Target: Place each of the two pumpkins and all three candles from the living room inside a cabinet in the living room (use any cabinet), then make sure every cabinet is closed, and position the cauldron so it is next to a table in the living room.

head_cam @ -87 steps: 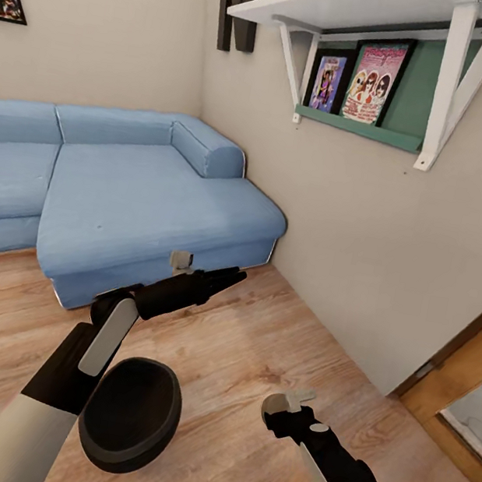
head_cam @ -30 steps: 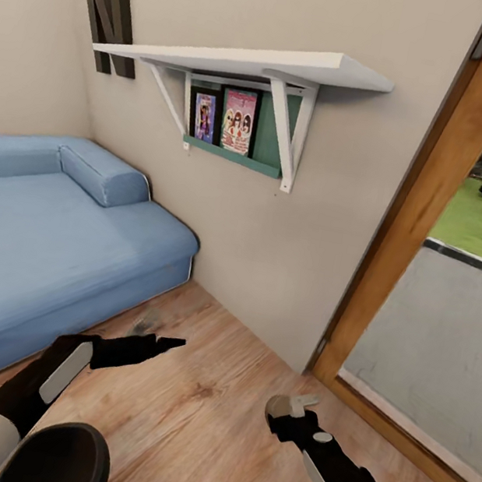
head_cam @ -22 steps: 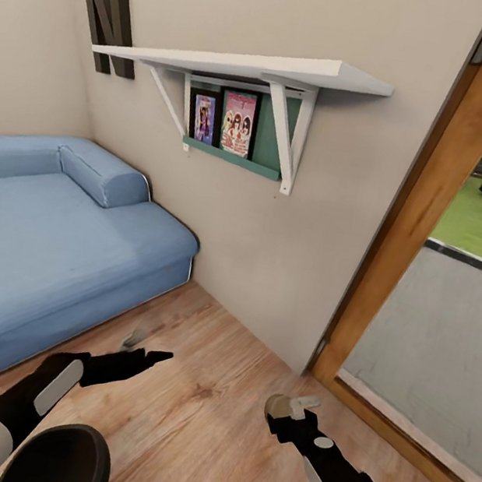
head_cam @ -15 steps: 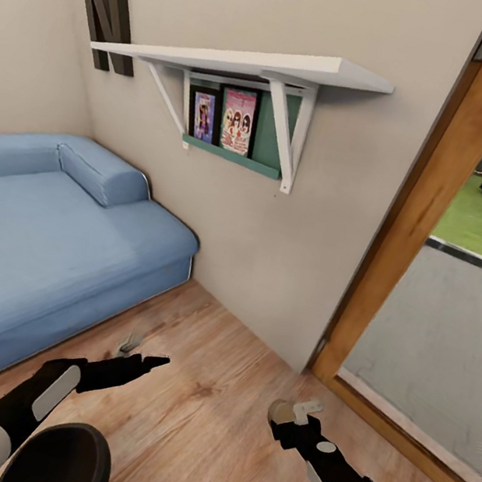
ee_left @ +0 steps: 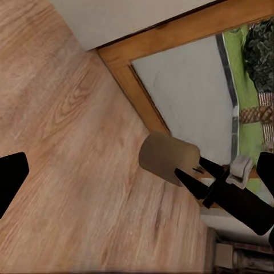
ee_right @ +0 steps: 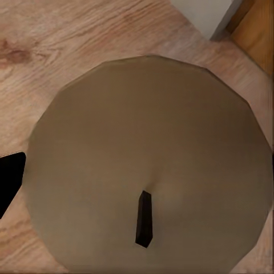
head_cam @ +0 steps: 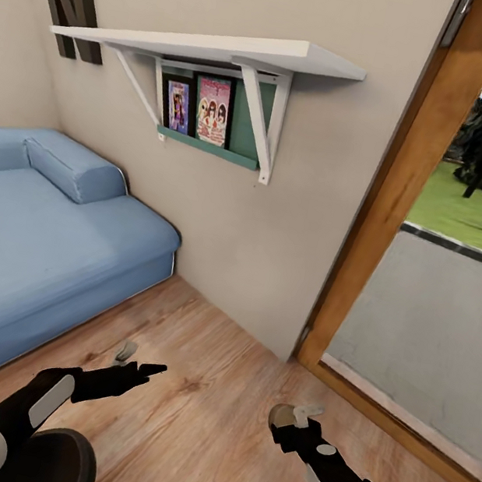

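My right gripper [head_cam: 287, 418] is shut on a stubby tan candle [head_cam: 281, 415], held low over the wood floor. In the left wrist view the candle [ee_left: 168, 157] lies on its side between the right gripper's black fingers [ee_left: 194, 184]. Seen from the right wrist, the candle's flat round top [ee_right: 148, 142] with a dark wick is very close. My left gripper [head_cam: 145, 371] is open and holds nothing, pointing right above the floor. A black round cauldron [head_cam: 53, 461] sits low under my left forearm. No pumpkins, cabinet or table are in view.
A blue sofa [head_cam: 36, 236] fills the left side. A white wall shelf [head_cam: 212, 46] with framed pictures hangs on the beige wall ahead. At the right, a wooden door frame [head_cam: 392, 189] borders a glass opening to a paved yard and grass. Bare wood floor [head_cam: 210, 417] lies ahead.
The camera has swung right: sofa and shelf slid left, and more of the doorway shows. Both arms keep their pose, and the candle stays in the right gripper.
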Controlling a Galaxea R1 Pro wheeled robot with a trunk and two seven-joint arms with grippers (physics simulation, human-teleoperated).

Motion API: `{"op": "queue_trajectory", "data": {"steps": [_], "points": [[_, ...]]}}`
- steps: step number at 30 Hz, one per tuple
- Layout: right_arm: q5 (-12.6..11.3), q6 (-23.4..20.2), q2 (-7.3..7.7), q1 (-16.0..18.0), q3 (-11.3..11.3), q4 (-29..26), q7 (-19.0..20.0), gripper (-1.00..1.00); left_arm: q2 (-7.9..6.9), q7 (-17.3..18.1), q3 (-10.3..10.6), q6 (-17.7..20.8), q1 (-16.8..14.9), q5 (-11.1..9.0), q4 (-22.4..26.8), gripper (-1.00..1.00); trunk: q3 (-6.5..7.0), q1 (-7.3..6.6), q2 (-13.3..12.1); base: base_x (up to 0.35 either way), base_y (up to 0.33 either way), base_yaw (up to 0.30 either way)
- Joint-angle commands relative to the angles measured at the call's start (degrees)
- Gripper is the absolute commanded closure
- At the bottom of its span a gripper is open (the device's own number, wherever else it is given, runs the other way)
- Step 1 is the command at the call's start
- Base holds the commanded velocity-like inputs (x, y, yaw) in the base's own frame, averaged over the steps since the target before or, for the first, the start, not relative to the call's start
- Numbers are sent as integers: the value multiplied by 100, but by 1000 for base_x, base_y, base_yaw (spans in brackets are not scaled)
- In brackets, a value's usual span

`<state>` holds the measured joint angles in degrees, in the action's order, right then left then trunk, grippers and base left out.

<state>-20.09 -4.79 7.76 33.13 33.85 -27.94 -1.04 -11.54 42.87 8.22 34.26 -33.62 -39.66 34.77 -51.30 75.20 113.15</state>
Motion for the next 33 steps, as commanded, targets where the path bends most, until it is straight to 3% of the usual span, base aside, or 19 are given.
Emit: {"op": "queue_trajectory", "data": {"steps": [1,33], "points": [[-11,-8,-7,1,-1,3,6,100,2,1,3,-3,-1,5,0,-100,-6,0,0,0,0,-221],[-21,-5,-23,1,-1,227,17,100,3,-6,4,-1,-2,-4,-49,-100,-198,0,0,0,0,-225]]}}
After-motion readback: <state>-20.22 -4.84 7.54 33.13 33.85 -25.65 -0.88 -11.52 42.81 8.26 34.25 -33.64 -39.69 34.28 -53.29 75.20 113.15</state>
